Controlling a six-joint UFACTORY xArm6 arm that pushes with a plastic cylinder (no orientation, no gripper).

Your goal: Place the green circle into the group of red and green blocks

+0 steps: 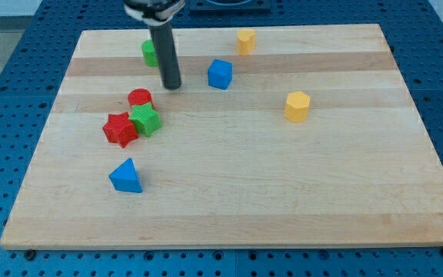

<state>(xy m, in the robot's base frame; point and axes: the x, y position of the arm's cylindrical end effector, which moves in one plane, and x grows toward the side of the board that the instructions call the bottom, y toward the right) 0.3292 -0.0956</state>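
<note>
Clearly the green circle (150, 52) is a small, rigid, light block that should slide easily on the smooth wooden table (283, 192); being round, it may roll off a push that is not aimed through its middle. It sits near the view's top edge, partly hidden behind the dark rod. There is no hand on this arm, so nothing opens or closes; the only way to take hold is to press my tip (172, 86) against the block's side. My tip rests on the table at about 5 o'clock from the green circle, close to it but seemingly not touching. The target group lies at 6 o'clock from the circle: a red cylinder (139, 98), a green star-like block (145, 119) and a red star-like block (119, 128), all touching or nearly so. To drive the circle there, the contact point should be its far face at 12 o'clock, so my tip must first go around it. The blue cube (220, 74) sits at 3 o'clock from my tip, out of the path. Two yellow blocks (245, 41) (298, 106) and the blue triangular block (126, 176) are well apart from the route.
</note>
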